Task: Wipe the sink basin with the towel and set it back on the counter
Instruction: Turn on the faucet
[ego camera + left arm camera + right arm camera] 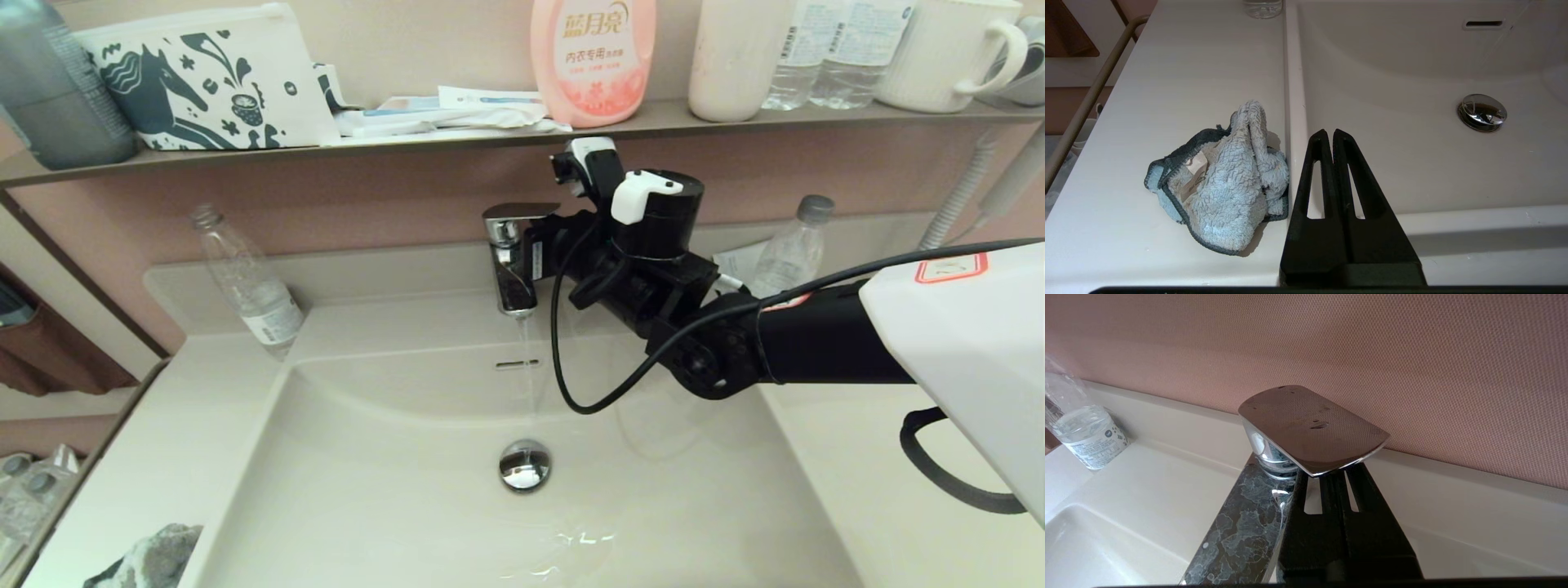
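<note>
My right gripper [1331,477] is at the faucet [513,261] behind the sink basin [392,457], its fingers pressed together with the tips tucked under the raised chrome lever [1312,426]; whether they touch its underside I cannot tell. A thin stream of water [529,367] runs from the spout toward the drain plug [525,465], and a wet patch [584,543] shows on the basin floor near the front.

My left gripper [1333,136] hangs above the basin's left rim, fingers closed together and holding nothing. It does not appear in the head view.

The towel [1224,179] lies crumpled on the counter [1180,81] at the left front, just beside the rim of the bowl, light fluffy side up with a darker edging and a small label showing. It is near my left gripper but apart from it. In the head view only a corner of it shows at the lower edge [155,559].

A clear plastic bottle [249,282] stands at the counter's left rear; a second bottle [788,253] stands at the right rear behind my right arm
</note>
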Motion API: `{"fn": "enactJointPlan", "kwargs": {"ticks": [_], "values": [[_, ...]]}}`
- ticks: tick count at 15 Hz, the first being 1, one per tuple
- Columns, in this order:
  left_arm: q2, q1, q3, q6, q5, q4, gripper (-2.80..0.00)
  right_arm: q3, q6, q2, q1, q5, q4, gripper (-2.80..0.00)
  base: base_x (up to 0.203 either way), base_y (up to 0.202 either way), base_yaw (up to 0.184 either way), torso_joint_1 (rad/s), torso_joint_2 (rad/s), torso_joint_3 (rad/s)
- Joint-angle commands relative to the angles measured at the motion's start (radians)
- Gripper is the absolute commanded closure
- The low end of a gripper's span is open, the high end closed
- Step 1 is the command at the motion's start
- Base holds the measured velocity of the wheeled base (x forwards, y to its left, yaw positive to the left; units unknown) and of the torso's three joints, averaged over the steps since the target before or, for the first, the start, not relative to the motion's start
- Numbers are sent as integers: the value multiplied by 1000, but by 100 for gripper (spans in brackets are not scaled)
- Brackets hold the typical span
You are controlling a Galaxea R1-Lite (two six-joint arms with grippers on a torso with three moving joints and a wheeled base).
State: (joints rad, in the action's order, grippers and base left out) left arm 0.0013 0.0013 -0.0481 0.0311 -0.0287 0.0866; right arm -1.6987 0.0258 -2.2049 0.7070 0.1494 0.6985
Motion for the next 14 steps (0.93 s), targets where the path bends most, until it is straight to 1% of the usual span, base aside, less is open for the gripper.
{"fn": "enactJointPlan", "kwargs": {"ticks": [1, 2, 7, 8, 10, 11, 13, 14], "values": [[0, 0, 1, 0, 0, 1, 0, 12, 0, 21, 0, 2, 9, 0, 0, 0, 0, 0, 0, 0], [0, 0, 1, 0, 0, 1, 0, 39, 0, 30, 0, 3, 9, 0, 0, 0, 0, 0, 0, 0], [0, 0, 1, 0, 0, 1, 0, 261, 2, 128, 14, 2, 10, 0, 0, 0, 0, 0, 0, 0], [0, 0, 1, 1, 0, 1, 0, 291, 2, 145, 18, 2, 10, 0, 0, 0, 0, 0, 0, 0], [0, 0, 0, 1, 0, 1, 0, 293, 5, 151, 26, 4, 22, 0, 0, 0, 0, 0, 0, 0], [0, 0, 0, 0, 0, 1, 0, 290, 25, 150, 31, 4, 44, 0, 0, 0, 0, 0, 0, 0], [0, 0, 1, 1, 0, 1, 0, 289, 114, 134, 32, 4, 111, 0, 0, 0, 0, 0, 0, 0], [0, 0, 0, 1, 0, 1, 0, 289, 173, 120, 32, 4, 161, 0, 0, 0, 0, 0, 0, 0]]}}
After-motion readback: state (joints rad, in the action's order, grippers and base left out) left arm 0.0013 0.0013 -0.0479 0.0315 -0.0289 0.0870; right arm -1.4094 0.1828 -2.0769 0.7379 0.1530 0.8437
